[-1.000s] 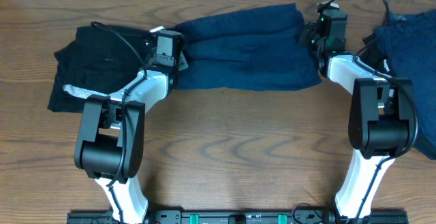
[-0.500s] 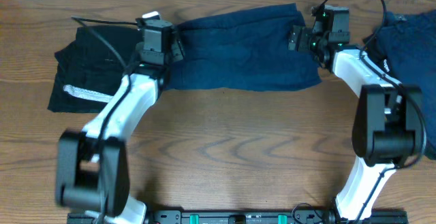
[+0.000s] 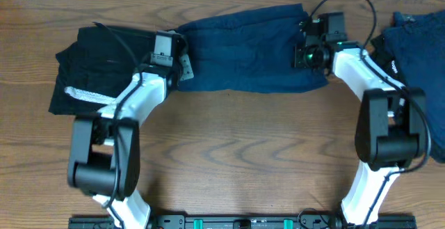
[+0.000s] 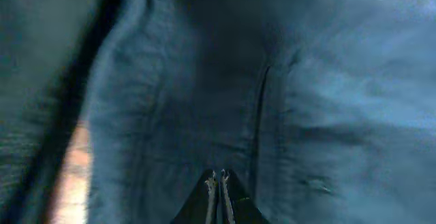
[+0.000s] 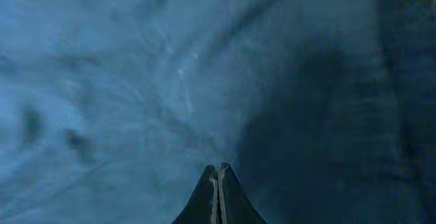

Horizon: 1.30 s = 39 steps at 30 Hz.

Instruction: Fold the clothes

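The navy garment (image 3: 243,44) is spread on the table (image 3: 243,152) in the upper centre of the frame, its short ends exposed, presumably for a fold. The left end effector (image 4: 218,180) is set over its left edge and the right end effector (image 5: 218,173) over its right edge, both closed tight with no cloth seen pinched; a black garment (image 3: 97,62) is laid aside at upper left

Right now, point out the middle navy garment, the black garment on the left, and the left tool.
middle navy garment (image 3: 243,48): overhead view, centre of its cloth.
black garment (image 3: 94,55): overhead view, its plain upper part.
left tool (image 4: 218,178): left wrist view, between its closed fingertips.
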Motion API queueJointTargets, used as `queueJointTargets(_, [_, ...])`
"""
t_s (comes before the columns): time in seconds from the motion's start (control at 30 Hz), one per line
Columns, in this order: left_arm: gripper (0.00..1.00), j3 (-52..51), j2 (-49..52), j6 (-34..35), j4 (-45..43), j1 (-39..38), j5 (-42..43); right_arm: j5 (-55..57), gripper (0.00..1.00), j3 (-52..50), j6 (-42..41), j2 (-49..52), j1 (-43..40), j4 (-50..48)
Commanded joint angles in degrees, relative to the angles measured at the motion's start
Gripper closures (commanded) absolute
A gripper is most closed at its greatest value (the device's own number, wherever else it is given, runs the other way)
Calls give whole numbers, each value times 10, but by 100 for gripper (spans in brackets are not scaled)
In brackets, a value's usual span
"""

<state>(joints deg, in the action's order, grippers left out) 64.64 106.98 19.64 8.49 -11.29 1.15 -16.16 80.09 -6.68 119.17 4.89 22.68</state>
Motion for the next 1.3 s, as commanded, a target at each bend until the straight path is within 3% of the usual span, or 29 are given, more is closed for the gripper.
queueJointTargets(0.0, [94,-7,21,3,-13,1,9,4,99,3,14,30,4,-2])
queueJointTargets(0.2, [94,-7,32,9,32,1,31,48,99,3,14,44,3,48])
queueJointTargets(0.4, [94,-5,22,8,128,0,81,121,99,3,0,44,-2,185])
queueJointTargets(0.6, [94,-5,0,8,229,0,147,123,99,3,-36,44,-17,320])
queueJointTargets(0.87, [94,-5,-46,-16,374,-8,149,129,99,3,-62,23,-20,418])
queueJointTargets(1.27, [94,-5,-218,-59,301,-28,146,105,99,5,-35,-140,-15,358])
